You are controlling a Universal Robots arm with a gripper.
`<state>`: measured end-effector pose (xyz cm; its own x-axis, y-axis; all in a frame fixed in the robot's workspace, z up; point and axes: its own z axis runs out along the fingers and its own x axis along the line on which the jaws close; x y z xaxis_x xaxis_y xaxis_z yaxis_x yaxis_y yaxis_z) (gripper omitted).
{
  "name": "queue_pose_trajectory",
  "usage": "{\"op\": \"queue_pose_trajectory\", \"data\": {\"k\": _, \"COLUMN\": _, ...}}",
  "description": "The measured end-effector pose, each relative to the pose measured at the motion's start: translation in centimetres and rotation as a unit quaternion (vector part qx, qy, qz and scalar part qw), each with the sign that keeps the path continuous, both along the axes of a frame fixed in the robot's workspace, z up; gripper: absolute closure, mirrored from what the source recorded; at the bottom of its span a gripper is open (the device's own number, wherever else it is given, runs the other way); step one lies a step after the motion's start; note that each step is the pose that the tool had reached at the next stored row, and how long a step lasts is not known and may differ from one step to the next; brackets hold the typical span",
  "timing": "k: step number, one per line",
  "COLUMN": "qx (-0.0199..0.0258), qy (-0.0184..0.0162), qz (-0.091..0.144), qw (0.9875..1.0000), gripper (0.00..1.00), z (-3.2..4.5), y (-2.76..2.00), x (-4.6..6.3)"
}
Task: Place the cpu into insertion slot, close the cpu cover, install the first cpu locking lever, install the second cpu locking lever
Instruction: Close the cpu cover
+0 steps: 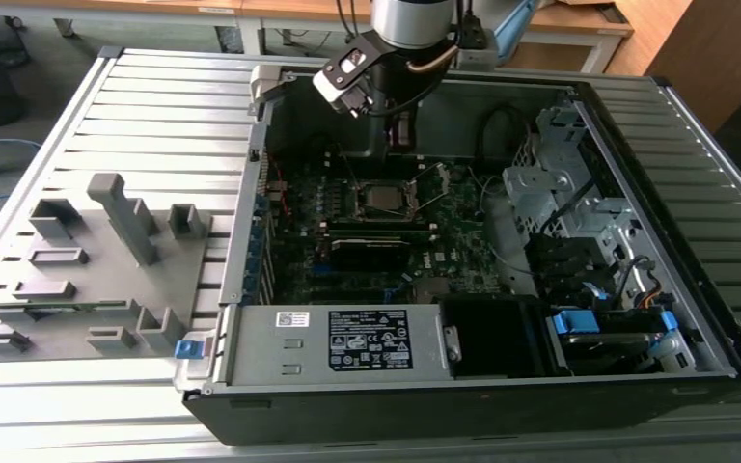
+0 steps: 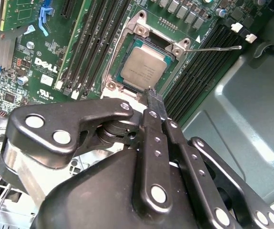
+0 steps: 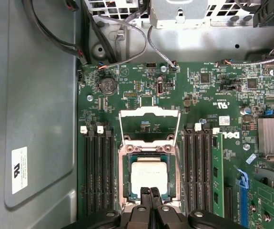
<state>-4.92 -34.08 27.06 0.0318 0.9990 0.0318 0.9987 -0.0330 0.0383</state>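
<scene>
The cpu (image 3: 148,175) (image 2: 143,66) (image 1: 381,198) lies flat in the insertion slot (image 3: 125,164) (image 2: 111,85), its dull silver top facing up. The cpu cover (image 3: 149,112), a thin silvery frame, stands swung open at the far end of the slot, and the board shows through its window. A thin wire locking lever (image 2: 218,47) sticks out sideways from the slot, unlatched. My gripper (image 3: 151,192) (image 2: 152,93) (image 1: 400,143) hovers some way above the cpu. It is shut with nothing between its fingers.
Long black memory slots (image 3: 96,171) (image 3: 197,171) flank the socket on both sides. Cables (image 3: 127,33) run along the case wall beyond the cover. A white-labelled power supply (image 1: 344,342), a drive cage (image 1: 577,222) and a grey fixture plate (image 1: 100,260) outside the case also show.
</scene>
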Motion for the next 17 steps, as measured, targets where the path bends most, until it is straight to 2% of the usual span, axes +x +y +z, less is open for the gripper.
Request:
{"op": "queue_pose_trajectory", "data": {"k": 11, "qx": 0.0001, "qy": 0.0000, "qz": 0.000, "qw": 1.0000, "gripper": 0.90, "z": 0.20, "y": 0.00, "x": 0.04}}
{"op": "queue_pose_trajectory", "data": {"k": 17, "qx": 0.0001, "qy": 0.0000, "qz": 0.000, "qw": 1.0000, "gripper": 0.90, "z": 0.17, "y": 0.00, "x": 0.77}}
